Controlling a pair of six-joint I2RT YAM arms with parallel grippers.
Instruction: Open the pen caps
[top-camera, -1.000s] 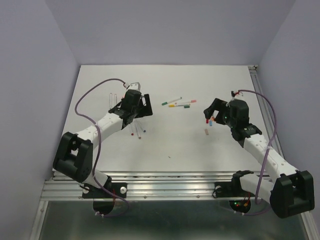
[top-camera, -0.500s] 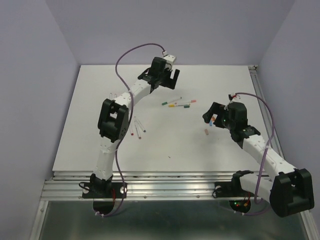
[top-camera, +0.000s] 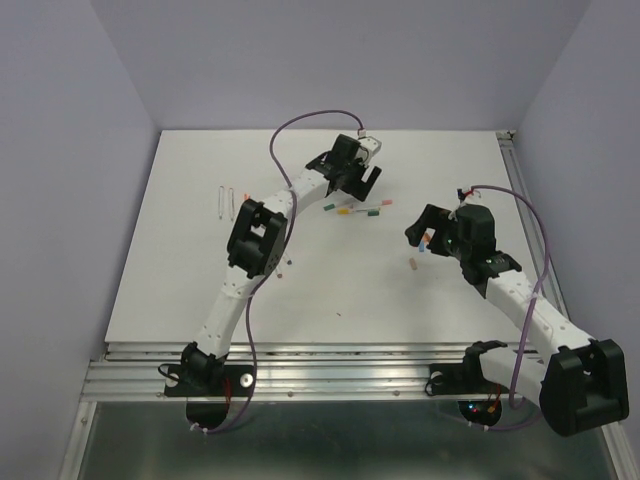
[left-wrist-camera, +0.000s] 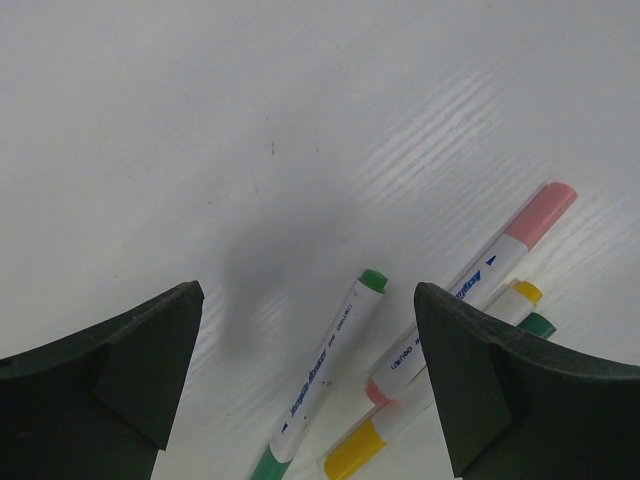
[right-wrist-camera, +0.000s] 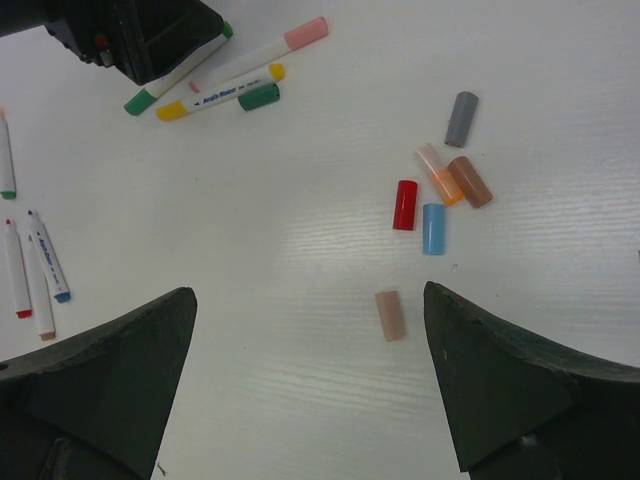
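Left gripper (top-camera: 360, 172), jaws spread and empty, hovers over a cluster of pens (left-wrist-camera: 318, 378) with caps (left-wrist-camera: 373, 281) on, mid-table; the next uncapping likely needs it to lower and pinch one, while the right gripper (right-wrist-camera: 309, 295), spread too, hangs above loose caps (right-wrist-camera: 433, 228)

Left tool (left-wrist-camera: 307, 292) spread wide; green pen (left-wrist-camera: 325, 370), pink pen (left-wrist-camera: 480, 275), yellow pen (left-wrist-camera: 352, 460) capped, adjacent on table (left-wrist-camera: 200, 120).
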